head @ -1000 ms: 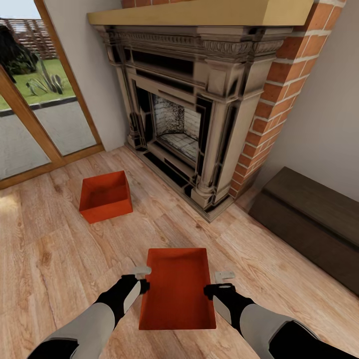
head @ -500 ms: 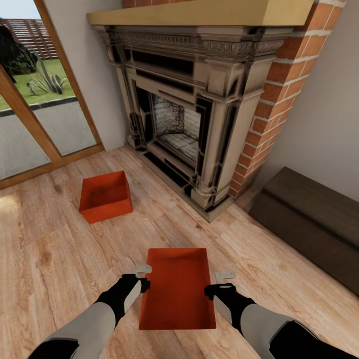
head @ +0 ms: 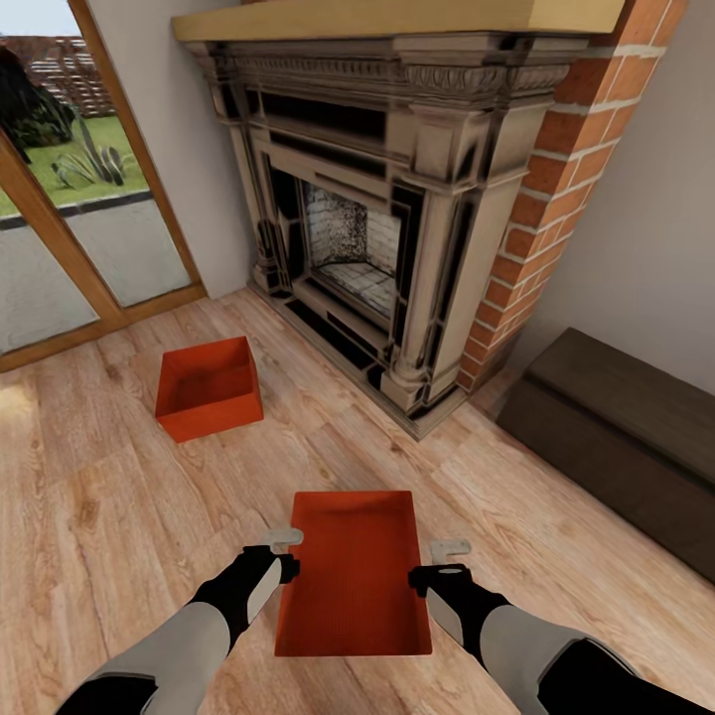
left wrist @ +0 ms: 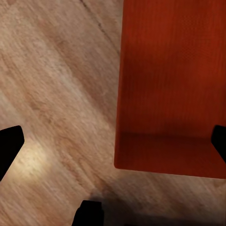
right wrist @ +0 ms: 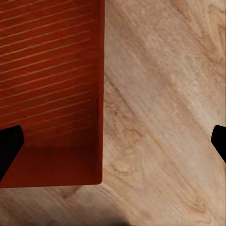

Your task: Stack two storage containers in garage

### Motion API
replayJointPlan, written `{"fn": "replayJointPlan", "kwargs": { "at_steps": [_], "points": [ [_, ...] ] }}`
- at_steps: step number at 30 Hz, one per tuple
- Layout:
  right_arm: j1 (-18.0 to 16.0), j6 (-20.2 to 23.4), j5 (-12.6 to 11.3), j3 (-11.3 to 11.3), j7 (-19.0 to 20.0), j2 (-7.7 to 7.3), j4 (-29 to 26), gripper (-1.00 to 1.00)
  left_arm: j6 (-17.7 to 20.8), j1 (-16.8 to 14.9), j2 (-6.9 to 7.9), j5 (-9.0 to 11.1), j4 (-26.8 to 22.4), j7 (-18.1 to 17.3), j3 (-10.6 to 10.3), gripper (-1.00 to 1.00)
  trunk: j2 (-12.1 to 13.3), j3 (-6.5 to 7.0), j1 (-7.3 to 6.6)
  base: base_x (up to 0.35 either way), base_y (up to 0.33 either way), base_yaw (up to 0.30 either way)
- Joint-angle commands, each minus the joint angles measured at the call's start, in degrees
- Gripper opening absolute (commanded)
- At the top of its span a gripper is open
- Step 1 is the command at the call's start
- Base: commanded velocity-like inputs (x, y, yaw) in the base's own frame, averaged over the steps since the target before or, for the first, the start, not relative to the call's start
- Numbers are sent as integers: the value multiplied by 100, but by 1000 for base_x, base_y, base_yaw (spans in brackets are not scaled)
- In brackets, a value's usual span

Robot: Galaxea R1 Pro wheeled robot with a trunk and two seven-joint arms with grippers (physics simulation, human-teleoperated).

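While the near storage container [head: 354, 576] lay on the light wood-plank floor [head: 89, 516] between the two arms, the left gripper [head: 282, 552] and right gripper [head: 445, 558] flanked its long sides — fingers spread wide, holding nothing. The second storage container [head: 209, 389] sat farther off, left of the fireplace [head: 387, 199] — near the glass doors [head: 70, 228].

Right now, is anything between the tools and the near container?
Nothing visible. The left tool and right tool sit on either side of the near container, each open over its side edge.
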Motion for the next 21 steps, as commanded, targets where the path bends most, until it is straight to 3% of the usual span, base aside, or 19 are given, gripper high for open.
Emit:
{"fn": "replayJointPlan", "kwargs": {
  "at_steps": [1,21],
  "points": [
    [-1,39,-35,49,-32,-2,-13,100,24,0,-2,40,-11,32,-4,100,-43,-22,22,0,0,0],
    [-1,30,-27,49,-32,27,-13,100,16,0,5,31,-21,69,-4,100,-725,-327,396,0,0,0]
  ]
}}
